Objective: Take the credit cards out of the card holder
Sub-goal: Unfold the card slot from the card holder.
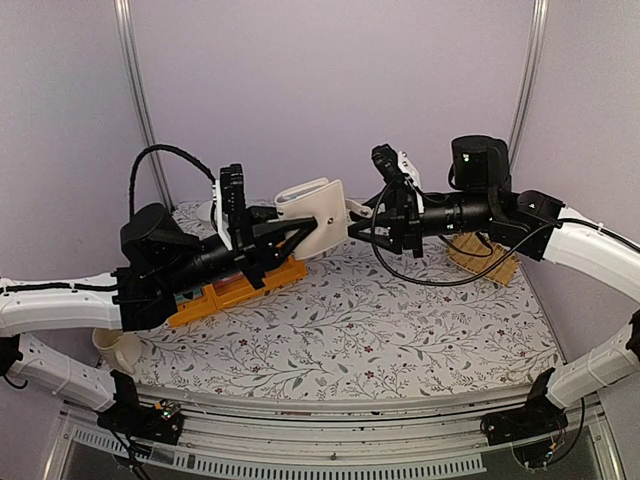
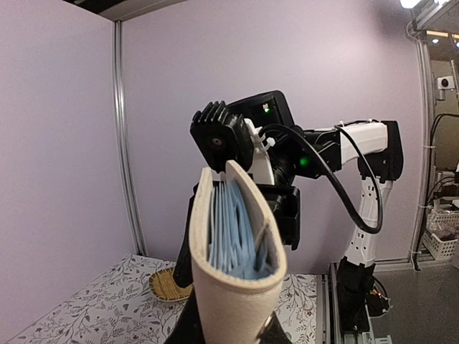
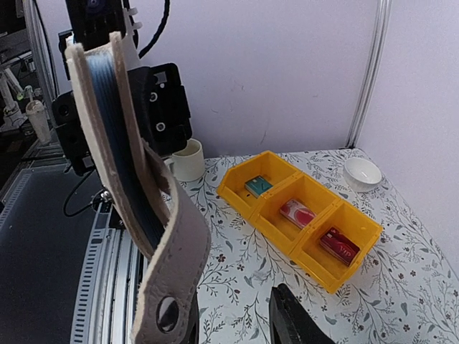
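Three yellow bins (image 3: 280,233) sat joined in a row on the flowered table (image 3: 401,287), and each held exactly one card: a teal card (image 3: 258,186) in the left one, a pink card (image 3: 296,213) in the middle one and a red card (image 3: 338,245) in the right one. The single card holder (image 1: 312,212) was up in the air between my two arms, well above the cloth. My left gripper (image 1: 290,228) was clamped on it at the folded spine, so that it stood with its open edge pointing up in my left wrist view. Its pale blue leaves (image 2: 233,229) fanned between the two whitish covers; there were too many, packed too tightly, for me to count, and I could not tell whether any card sat among them. My right gripper (image 3: 237,330) was at the holder's other edge with its fingers spread. The one strap (image 3: 172,287) with its snap hole hung against one finger, and the other finger (image 3: 294,322) stood apart from it. One white cup (image 3: 188,159), one white bowl (image 3: 362,170) and one straw basket (image 1: 482,258) were also on the table.
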### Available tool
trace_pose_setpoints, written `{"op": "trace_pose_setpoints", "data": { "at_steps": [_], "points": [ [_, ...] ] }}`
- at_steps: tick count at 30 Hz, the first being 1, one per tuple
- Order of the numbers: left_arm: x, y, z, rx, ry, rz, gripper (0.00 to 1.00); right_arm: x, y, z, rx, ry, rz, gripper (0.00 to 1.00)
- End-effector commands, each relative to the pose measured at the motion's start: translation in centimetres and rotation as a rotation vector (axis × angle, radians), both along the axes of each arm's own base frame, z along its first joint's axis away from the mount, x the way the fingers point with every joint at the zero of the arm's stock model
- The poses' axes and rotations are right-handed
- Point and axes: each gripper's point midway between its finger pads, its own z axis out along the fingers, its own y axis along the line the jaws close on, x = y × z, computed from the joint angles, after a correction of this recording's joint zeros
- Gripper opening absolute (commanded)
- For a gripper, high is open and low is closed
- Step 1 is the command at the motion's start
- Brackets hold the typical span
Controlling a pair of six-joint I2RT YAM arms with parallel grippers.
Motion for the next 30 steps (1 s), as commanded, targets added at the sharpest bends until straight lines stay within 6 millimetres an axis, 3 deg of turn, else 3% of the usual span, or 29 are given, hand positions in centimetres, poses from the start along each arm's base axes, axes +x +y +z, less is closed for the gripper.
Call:
{"op": "trace_pose_setpoints", "data": {
  "at_steps": [1, 12, 13, 19, 24, 30],
  "points": [
    [-0.3, -0.1, 0.3, -0.003, -0.005, -0.047, 0.00, -2.8, -0.9, 3.4, 0.056, -0.042, 0.112, 0.38],
    [1.2, -0.3, -0.4, 0.047, 0.022, 0.003, 0.00, -4.9, -1.1, 2.3, 0.006, -0.011, 0.228, 0.70],
    [1.0, -0.5, -0.4, 0.048, 0.019, -0.009, 0.00, -4.4, -0.8, 2.3, 0.014, -0.016, 0.207, 0.77],
    [0.7, -0.9, -0.9, 0.064, 0.017, -0.036, 0.00, -3.2, -0.3, 2.5, 0.020, -0.019, 0.166, 0.63],
    [1.4, -0.9, -1.0, 0.068, 0.020, 0.001, 0.00, -1.3, 0.0, 2.2, 0.022, 0.010, 0.067, 0.74],
    [3.1, -1.0, -1.6, 0.098, 0.022, 0.100, 0.00, -1.8, 0.2, 3.7, 0.104, 0.064, 0.081, 0.92]
  ]
}}
